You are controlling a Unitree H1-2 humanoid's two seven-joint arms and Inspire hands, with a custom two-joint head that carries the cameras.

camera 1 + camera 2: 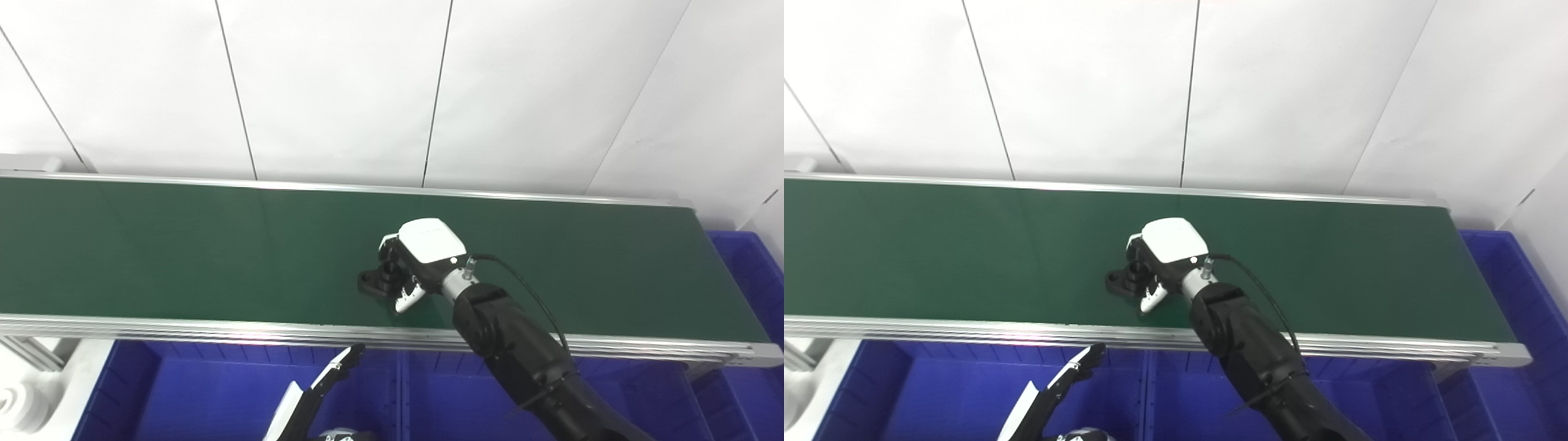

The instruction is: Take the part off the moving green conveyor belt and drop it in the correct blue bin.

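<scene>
The right hand (422,257) reaches over the near edge of the green conveyor belt (184,245), white back plate up, its fingers (409,298) curled down around a small black part (378,280). The part sits on the belt at the hand's left side, its flat base sticking out leftward past the fingertips while its raised middle is tucked between fingers and thumb; the hand looks closed on it, though whether the part is lifted clear of the belt cannot be told. This lies about midway along the belt, nearer its front rail than the back one. The left hand (1053,392) hangs low in front of the belt's near edge, fingers straight and apart, holding nothing, above a blue bin (202,392). Another blue bin (1500,275) stands off the belt's right end.
</scene>
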